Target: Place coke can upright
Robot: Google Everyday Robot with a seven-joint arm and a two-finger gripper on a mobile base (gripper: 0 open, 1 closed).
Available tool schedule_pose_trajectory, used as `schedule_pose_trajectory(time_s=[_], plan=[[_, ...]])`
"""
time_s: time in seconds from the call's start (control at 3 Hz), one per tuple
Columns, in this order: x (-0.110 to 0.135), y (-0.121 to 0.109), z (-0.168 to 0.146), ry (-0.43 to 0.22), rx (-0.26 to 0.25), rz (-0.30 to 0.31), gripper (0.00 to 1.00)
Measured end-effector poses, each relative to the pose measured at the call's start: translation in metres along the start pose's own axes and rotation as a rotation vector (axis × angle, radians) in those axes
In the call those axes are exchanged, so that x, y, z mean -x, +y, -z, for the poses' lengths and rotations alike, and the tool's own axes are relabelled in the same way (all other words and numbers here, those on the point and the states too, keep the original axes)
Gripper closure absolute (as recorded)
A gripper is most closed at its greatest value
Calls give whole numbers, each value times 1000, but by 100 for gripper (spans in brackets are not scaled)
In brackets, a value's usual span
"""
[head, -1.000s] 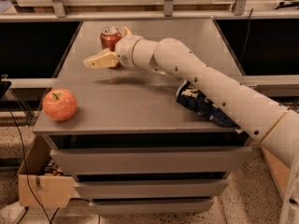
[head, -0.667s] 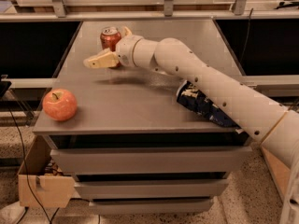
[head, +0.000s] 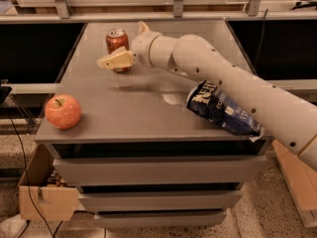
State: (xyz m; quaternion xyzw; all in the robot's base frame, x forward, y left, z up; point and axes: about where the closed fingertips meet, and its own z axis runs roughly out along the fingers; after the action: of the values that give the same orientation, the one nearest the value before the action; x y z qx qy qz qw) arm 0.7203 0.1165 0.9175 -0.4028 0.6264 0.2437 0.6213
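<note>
The coke can is red-orange with a silver top and stands upright at the back left of the grey table. My gripper reaches in from the right and sits right at the can. Its jaws are spread. One cream finger lies in front of the can's lower part, and the other is behind and to the right of it. The can rests on the table top.
A red apple sits near the table's front left corner. A dark blue chip bag lies at the front right, partly under my arm. Drawers are below the table top, and a cardboard box stands on the floor at the left.
The gripper has shifted slightly to the right, back from the can. The can stays upright in the same place.
</note>
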Motion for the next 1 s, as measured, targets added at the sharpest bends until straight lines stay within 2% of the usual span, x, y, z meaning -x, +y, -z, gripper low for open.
schedule_pose_trajectory(time_s=[0.67,1.0], plan=[[4,-18,30,25,-53,19,0],[0,-24,41,14,-60,17,0]])
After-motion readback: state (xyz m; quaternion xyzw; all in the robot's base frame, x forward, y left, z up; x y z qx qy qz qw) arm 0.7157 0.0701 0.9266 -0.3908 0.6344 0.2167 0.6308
